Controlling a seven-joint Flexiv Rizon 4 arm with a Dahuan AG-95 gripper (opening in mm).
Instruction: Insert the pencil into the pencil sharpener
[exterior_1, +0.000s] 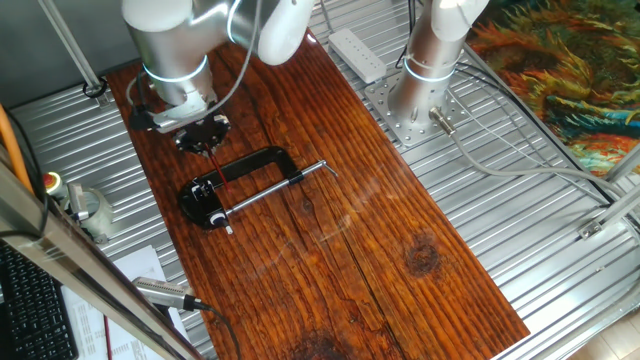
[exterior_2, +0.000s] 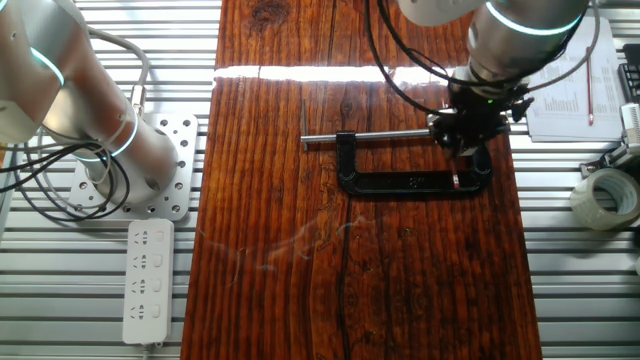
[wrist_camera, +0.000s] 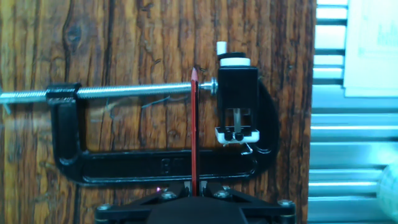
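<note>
My gripper (wrist_camera: 194, 186) is shut on a thin red pencil (wrist_camera: 194, 130), which points away from the hand with its sharpened tip near the clamp screw. The pencil sharpener (wrist_camera: 237, 102), a black block with white parts, is held in the jaw of a black C-clamp (wrist_camera: 155, 168). In the hand view the pencil tip sits just left of the sharpener and does not touch it. In one fixed view the gripper (exterior_1: 203, 135) hovers just behind the clamp (exterior_1: 255, 165) and sharpener (exterior_1: 205, 205). In the other fixed view the gripper (exterior_2: 465, 135) is above the clamp's right end (exterior_2: 410, 183).
The clamp's silver screw rod (wrist_camera: 124, 91) runs left across the wooden board (exterior_1: 350, 230). A second arm's base (exterior_1: 425, 90) and a white power strip (exterior_1: 358, 53) stand at the back. A tape roll (exterior_2: 608, 195) and papers (exterior_2: 570, 90) lie off the board.
</note>
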